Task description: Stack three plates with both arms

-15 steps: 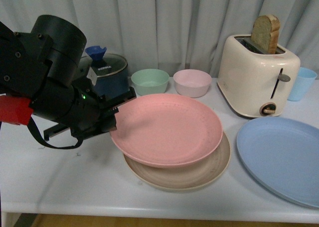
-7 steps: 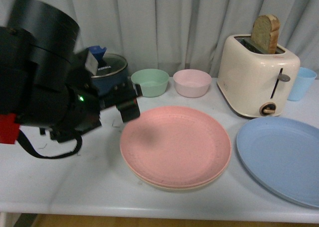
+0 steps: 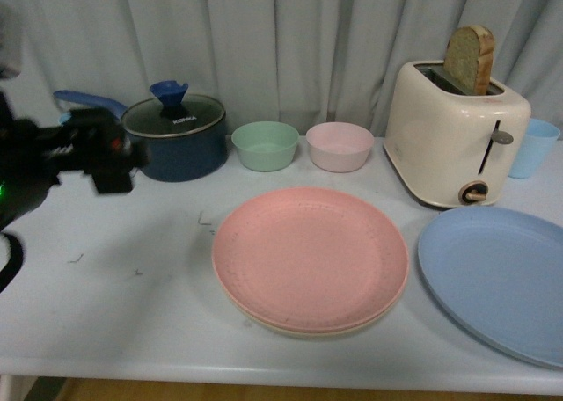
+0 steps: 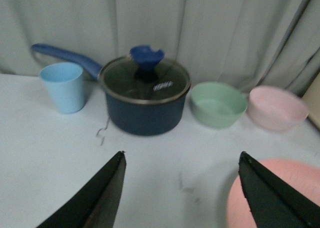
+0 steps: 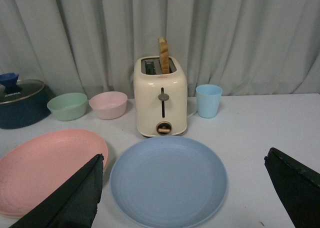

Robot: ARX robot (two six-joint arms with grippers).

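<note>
Left gripper [image 4: 182,155]: jaws wide apart, nothing between them, held above the table [image 3: 132,304] at its left end, facing the blue pot [image 3: 176,137]; blurred in the front view.
Right gripper [image 5: 184,160]: jaws wide apart, empty, held over the near edge of the table, facing the toaster [image 5: 160,95].
Pink plate [image 3: 310,256]: lies flat on top of the beige plate [image 3: 303,331], centre of the table, near the front edge; only a thin rim of the beige one shows beneath.
Blue plate [image 3: 493,278]: lies flat and alone on the table, to the right of the stacked pair, apart from it, in front of the toaster.
Green bowl [image 3: 264,144], pink bowl [image 3: 339,146]: side by side behind the stack.
Toaster: one slice of bread [image 3: 468,58] standing in it.
Blue cup [image 3: 532,146]: just beside the toaster, right.
</note>
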